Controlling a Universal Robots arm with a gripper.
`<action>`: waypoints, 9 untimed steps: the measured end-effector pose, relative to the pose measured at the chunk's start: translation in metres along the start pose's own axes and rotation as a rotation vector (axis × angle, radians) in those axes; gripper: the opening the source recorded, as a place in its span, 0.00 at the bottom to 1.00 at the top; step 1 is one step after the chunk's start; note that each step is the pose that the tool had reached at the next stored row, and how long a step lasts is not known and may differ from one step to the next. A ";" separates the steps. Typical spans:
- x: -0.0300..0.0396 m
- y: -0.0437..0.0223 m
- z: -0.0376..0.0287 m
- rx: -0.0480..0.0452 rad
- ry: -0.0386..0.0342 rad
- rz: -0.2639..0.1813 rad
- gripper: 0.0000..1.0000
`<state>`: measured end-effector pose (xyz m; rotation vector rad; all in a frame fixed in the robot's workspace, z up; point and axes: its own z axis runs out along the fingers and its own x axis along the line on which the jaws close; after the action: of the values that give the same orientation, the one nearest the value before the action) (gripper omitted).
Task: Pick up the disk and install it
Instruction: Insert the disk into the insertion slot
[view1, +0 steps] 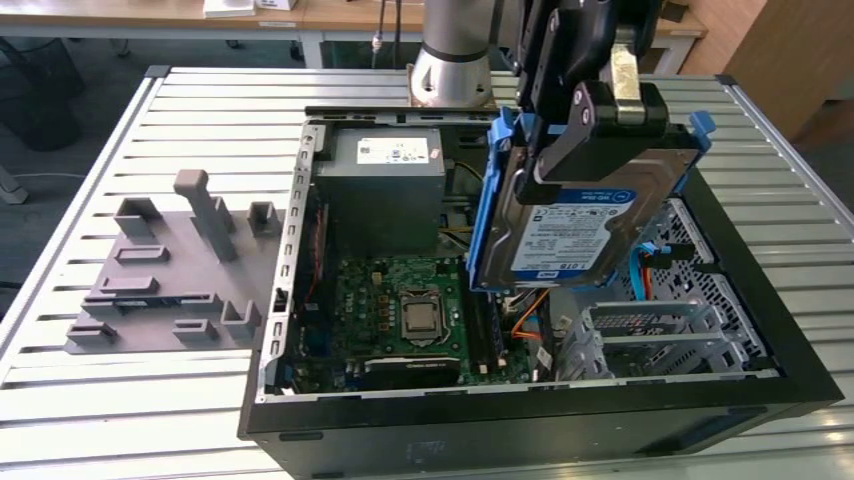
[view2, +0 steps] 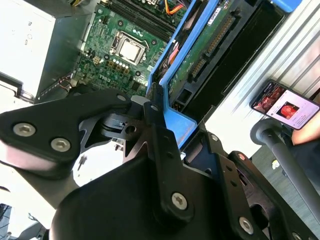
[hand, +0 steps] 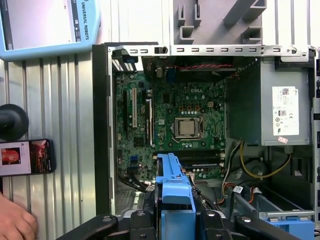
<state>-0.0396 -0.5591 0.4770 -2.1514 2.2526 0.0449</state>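
The disk (view1: 574, 235), a silver hard drive with a white-and-blue label in a blue bracket, hangs tilted on edge above the open computer case (view1: 534, 405). My gripper (view1: 587, 150) is shut on its upper end, one black finger lying across the labelled face. The disk is over the right half of the case, between the motherboard (view1: 400, 300) and the metal drive bay (view1: 681, 330). In the second wrist view its green circuit-board underside (view2: 200, 50) shows beyond the black fingers (view2: 152, 117). In the first wrist view the blue bracket (hand: 172, 185) sticks out between my fingers.
The grey power-supply box (view1: 387, 190) sits at the back of the case, with orange and blue cables near the bay. A grey plastic fixture (view1: 174, 270) lies at the exterior view's left. A phone (hand: 25, 157), a person's hand (hand: 15, 222) and a blue-edged tablet (hand: 45, 22) are beside the case.
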 end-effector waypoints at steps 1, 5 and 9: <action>-0.0001 -0.0019 0.0000 -0.0001 0.0000 0.000 0.36; 0.0003 -0.0073 0.0003 -0.0005 0.0002 0.000 0.36; 0.0040 -0.0088 0.0014 -0.0005 0.0004 0.000 0.36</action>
<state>-0.0310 -0.5634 0.4754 -2.1516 2.2533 0.0451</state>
